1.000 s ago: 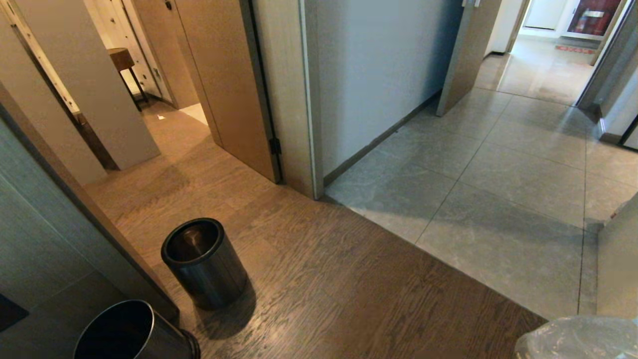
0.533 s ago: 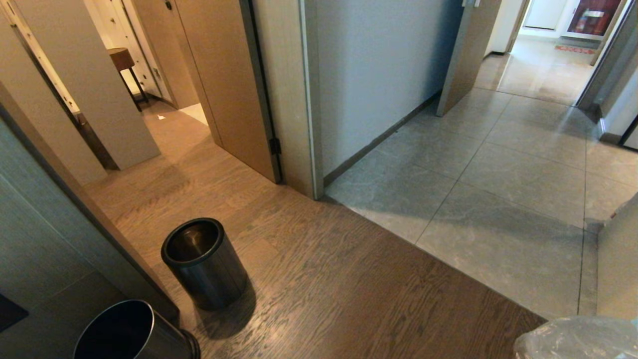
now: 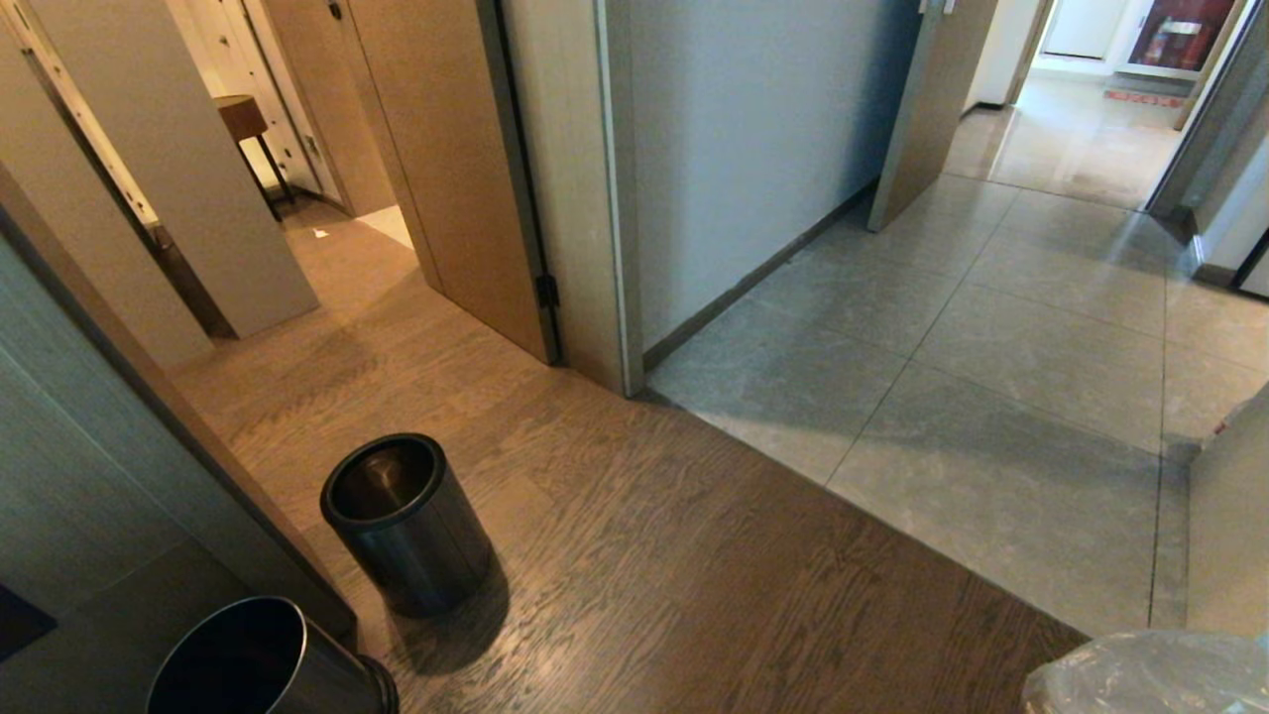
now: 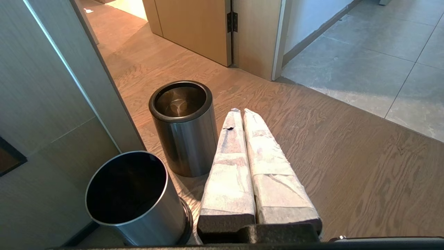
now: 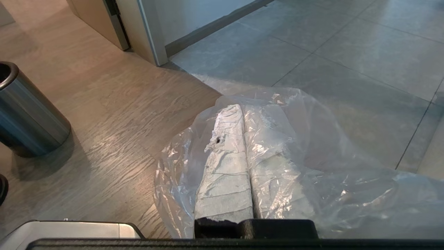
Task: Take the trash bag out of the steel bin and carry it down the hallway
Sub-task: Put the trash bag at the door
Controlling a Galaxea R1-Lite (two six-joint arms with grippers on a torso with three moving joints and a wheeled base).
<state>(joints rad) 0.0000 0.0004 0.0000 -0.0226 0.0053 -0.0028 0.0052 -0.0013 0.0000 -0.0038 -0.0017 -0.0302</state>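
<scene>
The steel bin (image 3: 404, 516) stands upright on the wooden floor at the lower left, dark with a black rim, and its inside looks bare. In the left wrist view the bin (image 4: 182, 125) is just beside my left gripper (image 4: 241, 111), which is shut with nothing between its padded fingers. My right gripper (image 5: 242, 108) is shut on the trash bag (image 5: 312, 166), whose thin clear film drapes over its fingers. In the head view only the bag's top (image 3: 1150, 674) shows, at the bottom right corner. The hallway (image 3: 991, 377) with grey tiles runs ahead on the right.
A second, shinier steel cylinder (image 3: 248, 659) stands open by a grey panel wall (image 3: 89, 476) at the lower left. An open wooden door (image 3: 446, 178) and a wall corner (image 3: 620, 297) divide the wooden floor from the tiles. A pale wall edge (image 3: 1229, 516) stands at the right.
</scene>
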